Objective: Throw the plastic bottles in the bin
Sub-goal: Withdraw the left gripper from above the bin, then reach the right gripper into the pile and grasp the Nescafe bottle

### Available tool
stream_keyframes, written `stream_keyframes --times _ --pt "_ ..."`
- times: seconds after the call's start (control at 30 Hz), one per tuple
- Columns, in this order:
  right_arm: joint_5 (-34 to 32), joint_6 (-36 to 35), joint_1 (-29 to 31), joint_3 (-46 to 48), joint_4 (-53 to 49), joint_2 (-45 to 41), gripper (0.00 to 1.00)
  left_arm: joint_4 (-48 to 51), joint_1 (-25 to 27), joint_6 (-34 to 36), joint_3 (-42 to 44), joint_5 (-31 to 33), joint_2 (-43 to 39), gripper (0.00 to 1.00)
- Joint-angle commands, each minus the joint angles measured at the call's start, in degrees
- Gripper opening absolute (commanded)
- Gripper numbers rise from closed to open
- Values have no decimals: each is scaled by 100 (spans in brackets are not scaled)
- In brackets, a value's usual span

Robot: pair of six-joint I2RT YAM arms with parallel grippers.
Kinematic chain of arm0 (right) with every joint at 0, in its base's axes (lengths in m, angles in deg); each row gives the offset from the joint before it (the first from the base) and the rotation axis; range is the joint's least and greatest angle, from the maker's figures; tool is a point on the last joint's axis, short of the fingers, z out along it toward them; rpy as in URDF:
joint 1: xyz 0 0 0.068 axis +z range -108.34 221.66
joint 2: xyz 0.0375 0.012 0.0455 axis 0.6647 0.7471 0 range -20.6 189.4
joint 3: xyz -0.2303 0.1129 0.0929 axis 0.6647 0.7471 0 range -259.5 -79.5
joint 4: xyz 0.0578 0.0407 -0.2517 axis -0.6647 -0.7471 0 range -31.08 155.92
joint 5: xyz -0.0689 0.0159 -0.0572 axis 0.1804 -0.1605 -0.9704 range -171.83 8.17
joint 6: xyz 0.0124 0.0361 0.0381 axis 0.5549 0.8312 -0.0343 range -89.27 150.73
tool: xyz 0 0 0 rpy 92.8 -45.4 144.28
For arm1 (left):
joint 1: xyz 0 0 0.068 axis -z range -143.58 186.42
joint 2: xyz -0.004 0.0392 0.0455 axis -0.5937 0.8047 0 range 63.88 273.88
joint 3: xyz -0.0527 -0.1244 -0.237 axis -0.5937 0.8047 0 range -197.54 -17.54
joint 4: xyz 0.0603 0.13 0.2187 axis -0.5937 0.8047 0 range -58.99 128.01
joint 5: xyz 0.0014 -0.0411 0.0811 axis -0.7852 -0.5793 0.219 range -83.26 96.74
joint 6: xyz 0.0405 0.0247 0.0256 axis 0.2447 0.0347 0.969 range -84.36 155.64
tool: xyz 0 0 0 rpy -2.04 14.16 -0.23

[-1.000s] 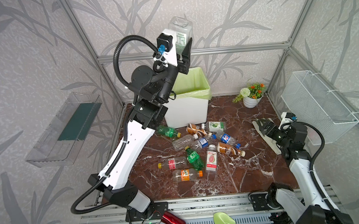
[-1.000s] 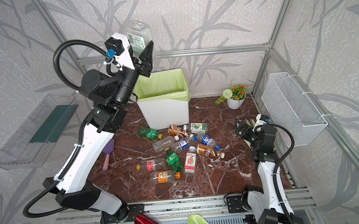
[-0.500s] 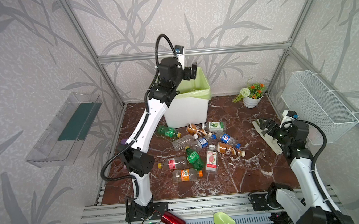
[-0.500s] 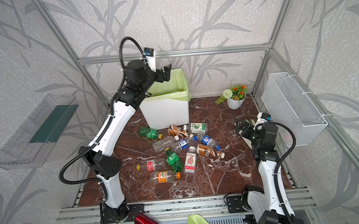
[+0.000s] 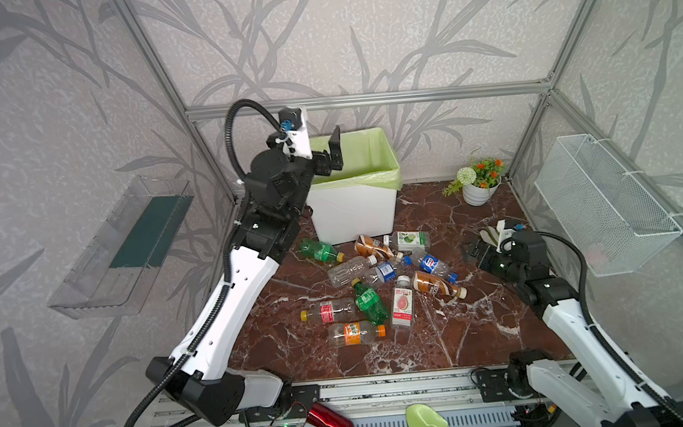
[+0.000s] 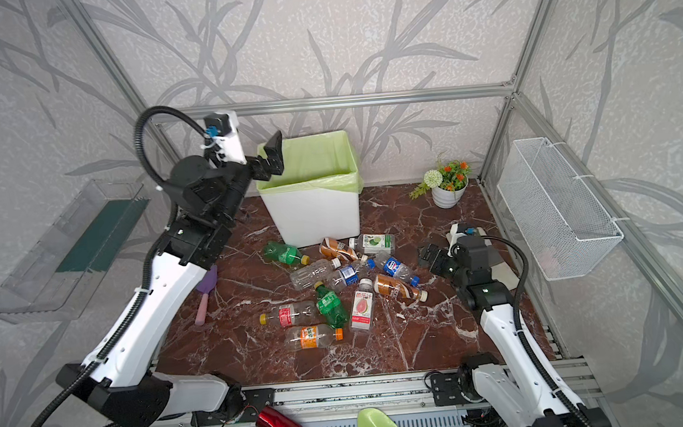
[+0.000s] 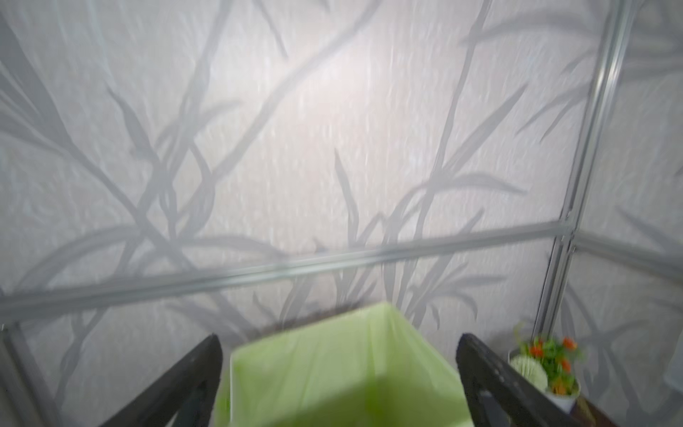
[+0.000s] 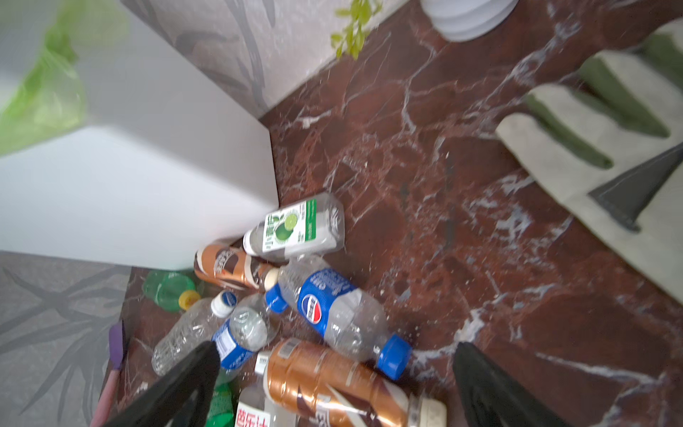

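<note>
The left gripper [image 7: 340, 340] hangs spread and empty over the bin [image 5: 352, 213], upper centre, probably for dropping. The right gripper [image 8: 336, 347], spread too, faces the bottles [image 5: 378, 278].

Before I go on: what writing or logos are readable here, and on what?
"芭乐汁", probably: white on red, guava-label bottle.
Pepsi globe logo, words unreadable: blue-label bottle.
Print too blurred: lime-label bottle, brown bottles.
</note>
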Motion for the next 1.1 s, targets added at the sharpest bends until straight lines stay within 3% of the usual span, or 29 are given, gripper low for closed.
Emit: stream_keyframes --times 0.0,0.13,0.3,0.47,0.53,0.83,0.97,1.07 --pt "-1392 611 856 -163 -926 -22 99 -183 -9 -177 842 574 -706 99" --pt "-1534 411 1131 -7 -709 142 99 -292 -12 -354 1975 819 -1373 99" --pt "-1483 214 1133 -376 -1138 518 99 101 -21 -794 2778 1124 -1923 99" --pt "-1163 119 1203 -367 -769 721 99 120 -27 -881 3489 1108 -2240 99" --pt "-1170 -447 1269 -473 -761 878 97 353 -23 -938 3514 1047 -2241 99" --pt "-65 -4137 1291 -963 -622 1601 95 343 -20 -1007 3877 1140 -2508 99" --pt "515 -4851 1317 -1061 -692 1921 94 465 -21 -891 3856 1286 -2585 99" --pt "683 -5290 1453 -1076 -728 1974 86 541 -29 -813 3832 1435 -2632 99"
